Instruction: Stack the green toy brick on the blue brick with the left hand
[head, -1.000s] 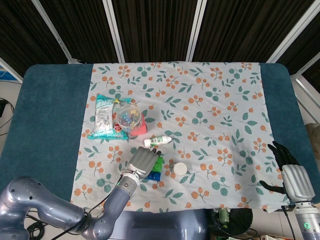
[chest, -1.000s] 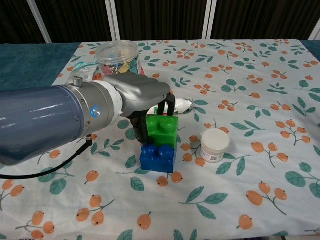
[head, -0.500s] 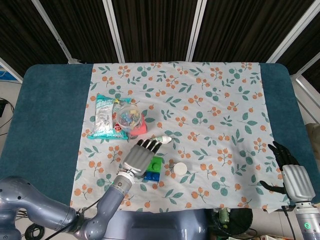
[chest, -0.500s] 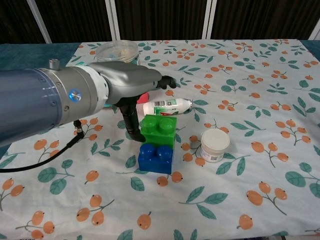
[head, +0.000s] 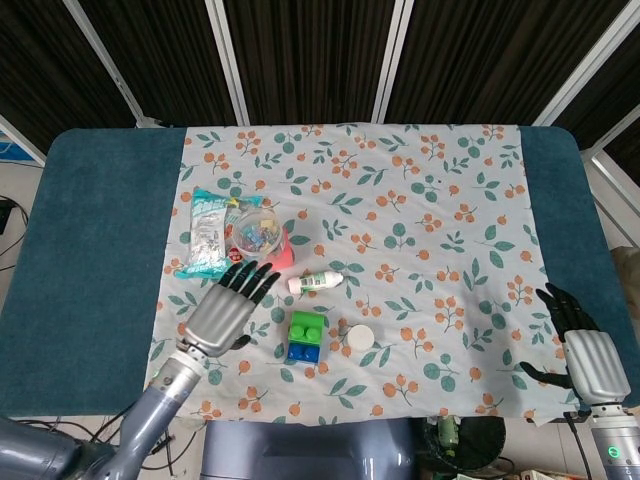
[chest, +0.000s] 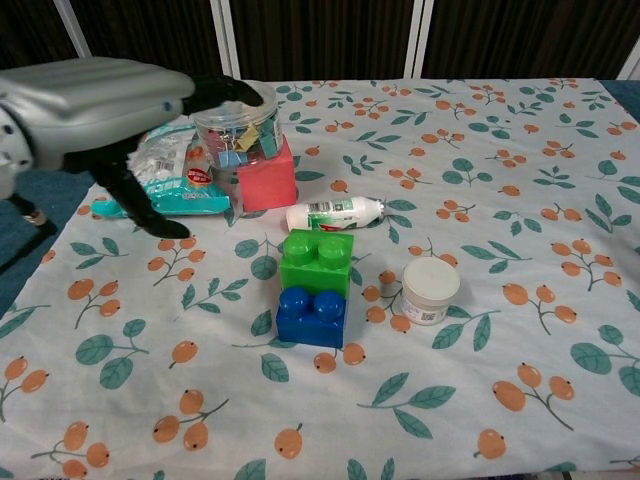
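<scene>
Bricks are stacked near the front middle of the table (head: 90, 220): the green brick (chest: 317, 262) sits on top of the blue brick (chest: 314, 317), set a little toward the back of it, on the flowered cloth (head: 440, 200). The left hand (head: 222, 308) hangs to the left of the stack, apart from it, fingers spread wide and holding nothing. The right hand (head: 582, 352) is held still above the table's far right front edge, fingers apart and empty. Just right of the bricks stands a small white jar (chest: 430, 290). Behind them a white bottle (chest: 335, 213) lies on its side. Further back left are a clear tub (chest: 236, 122) of clips, a red block (chest: 268, 177) touching it, and a snack bag (head: 205, 233).
</scene>
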